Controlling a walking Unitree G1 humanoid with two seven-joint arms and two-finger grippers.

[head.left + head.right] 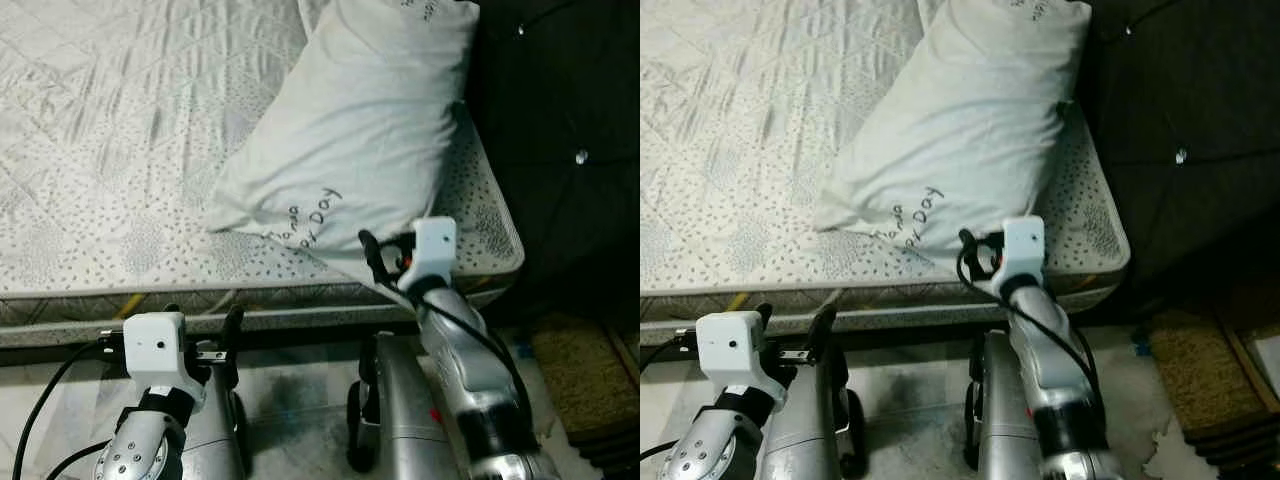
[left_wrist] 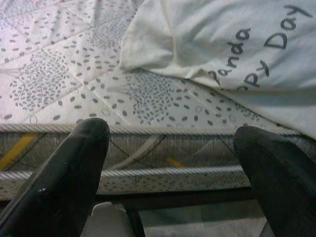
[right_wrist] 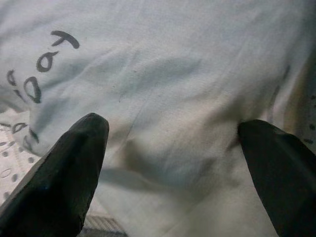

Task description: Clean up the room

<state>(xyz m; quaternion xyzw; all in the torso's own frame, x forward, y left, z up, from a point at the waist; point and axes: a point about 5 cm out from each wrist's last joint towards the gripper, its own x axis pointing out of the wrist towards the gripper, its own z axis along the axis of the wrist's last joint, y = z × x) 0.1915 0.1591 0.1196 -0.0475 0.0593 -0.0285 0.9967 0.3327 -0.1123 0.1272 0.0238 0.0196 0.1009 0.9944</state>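
Left eye view: pillow [image 1: 350, 130] lies askew on the bed [image 1: 110, 150], near its corner; right gripper [image 1: 385, 262] at its lower edge.
Right wrist view: jaws apart, fabric between. Push deeper before closing, probably.
Left wrist view: left gripper [image 2: 173, 168] spread, facing the mattress side.

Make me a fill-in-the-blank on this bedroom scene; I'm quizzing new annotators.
1. The pillow lies on the ____.
2. The right gripper is at the pillow's near corner, its fingers ____.
3. The left gripper hangs below the mattress edge, fingers ____.
4. The second word printed on the pillow is ____.

Missing words: mattress; open; open; Happy
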